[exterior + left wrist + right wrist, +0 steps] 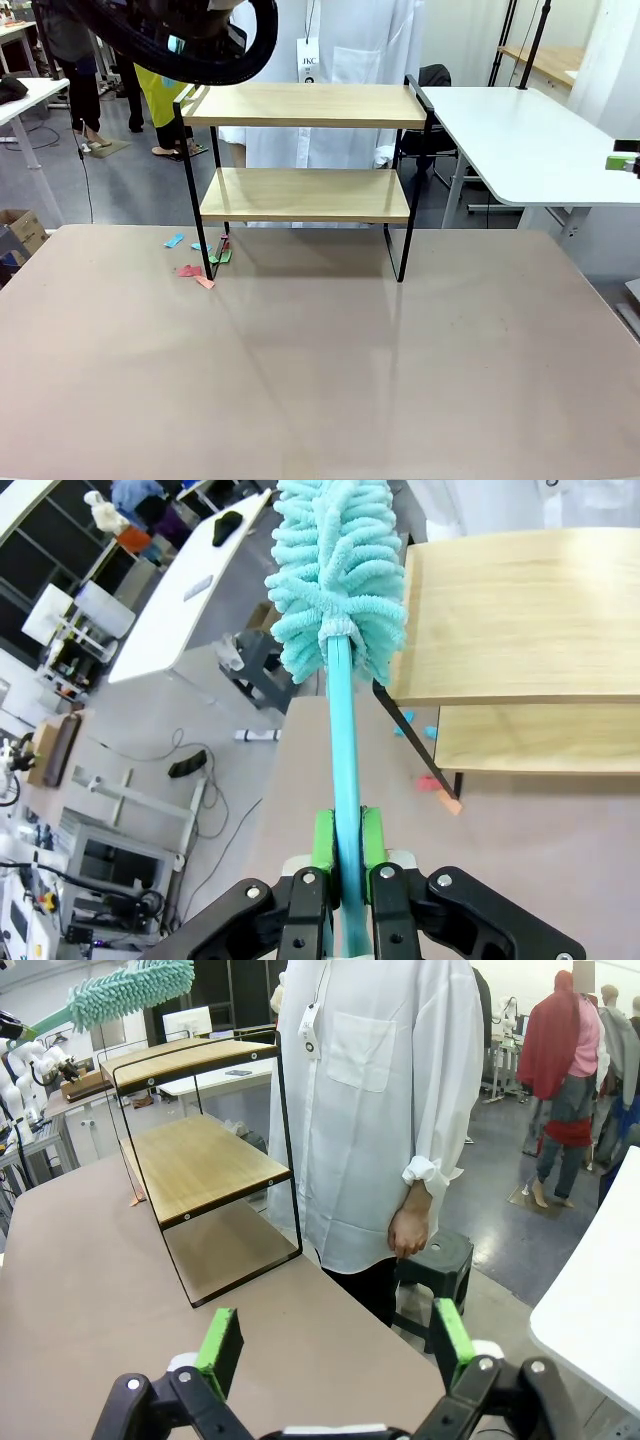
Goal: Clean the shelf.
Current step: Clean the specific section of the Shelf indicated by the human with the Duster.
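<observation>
Worktop: a wide, brownish surface (320,380) runs from the near edge to the person at the far side.
Person: stands behind the far edge in a white coat (380,1110) with a tag hanging at the chest. One hand hangs at the side.
Shelf: the shelf (305,195) stands upright at the far middle of the worktop, just in front of the person. Its two light wooden boards sit one above the other in a thin black frame, and both boards look bare.
Duster: a teal fluffy head on a teal stick (335,570) is held up by the left end of the top board. In the right wrist view it looks slightly above that end. I cannot tell whether it touches the wood.
Left claw: the left claw (347,840) is closed around the duster's stick, with a green pad pressed on each side.
Right claw: the right claw (335,1335) is spread wide with nothing between the pads. It hovers over the worktop's right side and faces the shelf's end and the person.
Scraps: small blue, pink, green and orange paper bits (200,262) lie on the worktop around the shelf's front left leg.
</observation>
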